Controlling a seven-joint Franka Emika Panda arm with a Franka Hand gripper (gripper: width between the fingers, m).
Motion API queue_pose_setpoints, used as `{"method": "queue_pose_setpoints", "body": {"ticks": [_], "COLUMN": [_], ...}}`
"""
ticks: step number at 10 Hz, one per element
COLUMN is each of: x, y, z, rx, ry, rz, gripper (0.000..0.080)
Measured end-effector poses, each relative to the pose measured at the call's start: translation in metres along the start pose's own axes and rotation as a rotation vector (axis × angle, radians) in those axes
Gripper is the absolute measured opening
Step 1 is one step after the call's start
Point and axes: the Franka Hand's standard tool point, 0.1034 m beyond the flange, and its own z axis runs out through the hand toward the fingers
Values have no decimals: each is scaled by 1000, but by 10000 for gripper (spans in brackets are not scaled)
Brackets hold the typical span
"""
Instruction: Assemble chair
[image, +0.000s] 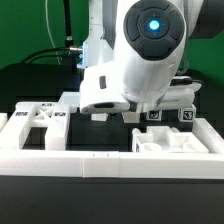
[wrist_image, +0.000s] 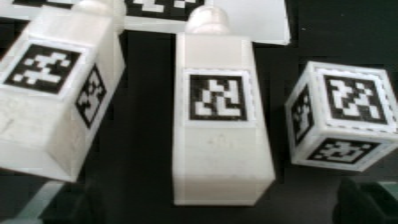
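I have the end effector (image: 114, 115) hanging low over the desk (wrist_image: 347, 35), its fingers spread wide and released, nothing caught between them. The chair is in loose pieces around it, each piece carrying black-and-white tags.

Through the wrist view, a long leg (wrist_image: 217, 110) lies flat on the desk directly beneath the end effector, tag face up, with a small peg at its far end. A second leg (wrist_image: 63, 95) lies just beside the first on one flank, tilted relative to it and apart from it. A short block (wrist_image: 347, 120) sits near it on the other flank, showing three tagged faces. Beyond the peg end lies the marker board (wrist_image: 178, 8) (only an edge of it shows).

In the exterior view, the chair back with its X brace rests to the end effector's side, toward the exterior view's left. A slotted block (image: 165, 142) sits toward the exterior view's right, closer to the camera than the fingers. The wall (image: 100, 165) runs across in front of everything. I cannot tell whether the fingertips touch the leg.
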Motion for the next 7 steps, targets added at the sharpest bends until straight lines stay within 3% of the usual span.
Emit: {"method": "queue_pose_setpoints", "body": {"ticks": [2,6,7], "x": [-1,-2,-2], "y": [0,0,0], "z": [12,20,20], "rx": [0,-1,-1], "ry": [-15,-25,-25], "rz": [22,16,14], "gripper": [649,640,481]}}
